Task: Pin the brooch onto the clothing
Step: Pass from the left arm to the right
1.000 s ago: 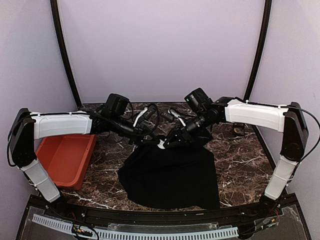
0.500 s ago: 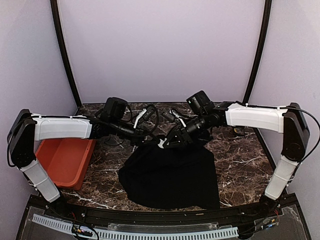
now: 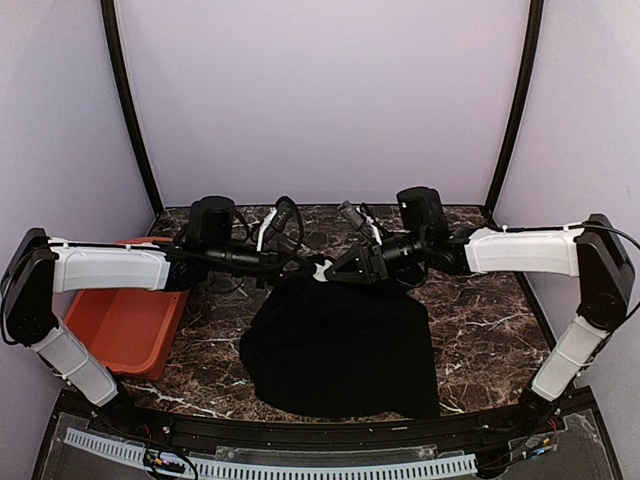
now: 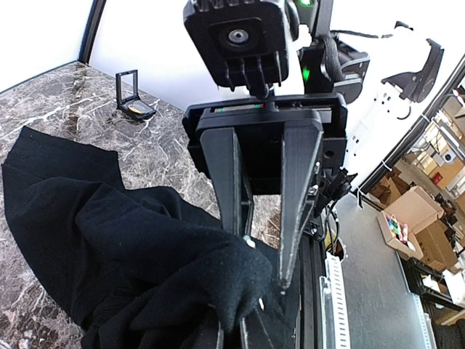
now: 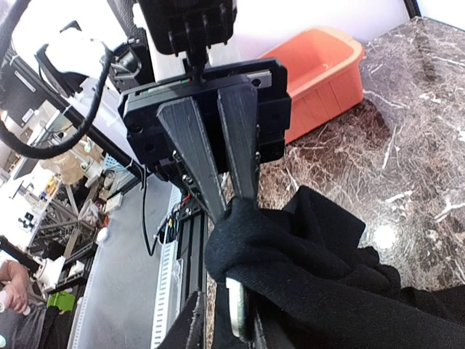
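Observation:
The black clothing hangs from its top fold, which is held up above the marble table. My left gripper is shut on that fold; in the right wrist view its fingers meet on the cloth. Opposite it, my right gripper has its jaws apart around the same fold. The silvery white brooch lies edge-on against one right finger and touches the cloth. From above the brooch is a white spot between the two grippers. No print shows on the clothing.
An orange-red bin sits at the left of the table, under the left arm. A small open black case stands on the marble beyond the clothing. Cables loop behind the grippers. The black frame rail runs along the near edge.
Both arms have risen and straightened, lifting the top of the clothing higher. The right gripper's jaws have come apart; the left gripper stays shut on the fold.

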### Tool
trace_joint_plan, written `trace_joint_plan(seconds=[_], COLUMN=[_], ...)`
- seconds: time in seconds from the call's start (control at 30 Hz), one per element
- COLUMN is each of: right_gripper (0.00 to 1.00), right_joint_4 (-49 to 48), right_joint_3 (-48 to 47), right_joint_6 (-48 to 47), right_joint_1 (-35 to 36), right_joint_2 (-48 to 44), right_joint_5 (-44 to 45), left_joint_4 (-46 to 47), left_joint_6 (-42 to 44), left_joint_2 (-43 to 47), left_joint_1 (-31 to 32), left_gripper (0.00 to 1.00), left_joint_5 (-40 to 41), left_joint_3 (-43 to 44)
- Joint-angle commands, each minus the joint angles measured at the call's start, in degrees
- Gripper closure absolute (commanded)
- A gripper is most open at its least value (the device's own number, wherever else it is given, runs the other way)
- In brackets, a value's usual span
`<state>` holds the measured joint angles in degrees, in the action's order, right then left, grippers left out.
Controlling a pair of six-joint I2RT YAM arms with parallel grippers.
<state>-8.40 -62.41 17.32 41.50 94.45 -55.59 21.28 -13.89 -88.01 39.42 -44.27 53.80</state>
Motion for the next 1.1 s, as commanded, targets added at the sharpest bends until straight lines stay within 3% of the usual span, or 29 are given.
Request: trace_joint_plan(seconds=[0.0, 0.33, 0.53, 0.73, 1.07], right_gripper=[0.83, 1.00, 1.00, 0.81, 0.80], right_joint_4=[-14.74, -18.18, -21.99, -22.31, -21.21], right_joint_3=[2.27, 2.82, 4.02, 4.03, 4.42], right_joint_6=[8.91, 9.75, 12.44, 13.08, 12.76], right_joint_1=[0.24, 0.98, 1.02, 1.00, 0.43], right_joint_2=[0.61, 1.77, 2.08, 1.76, 1.41], right_joint_5=[-1.27, -1.23, -2.05, -2.06, -0.60], left_joint_4=[6.98, 10.05, 12.19, 13.35, 13.77], left_joint_6=[-3.35, -4.82, -5.75, -6.15, -5.83], left_joint_2=[2.15, 2.90, 2.84, 3.14, 4.20], left_joint_1=[-0.61, -0.96, -1.43, -1.54, -1.71], left_gripper=[0.99, 0.99, 0.99, 0.99, 0.99], left_joint_5=[1.97, 3.19, 3.88, 4.43, 5.41], left_joint_3=[-1.15, -2.51, -3.35, -4.11, -4.77])
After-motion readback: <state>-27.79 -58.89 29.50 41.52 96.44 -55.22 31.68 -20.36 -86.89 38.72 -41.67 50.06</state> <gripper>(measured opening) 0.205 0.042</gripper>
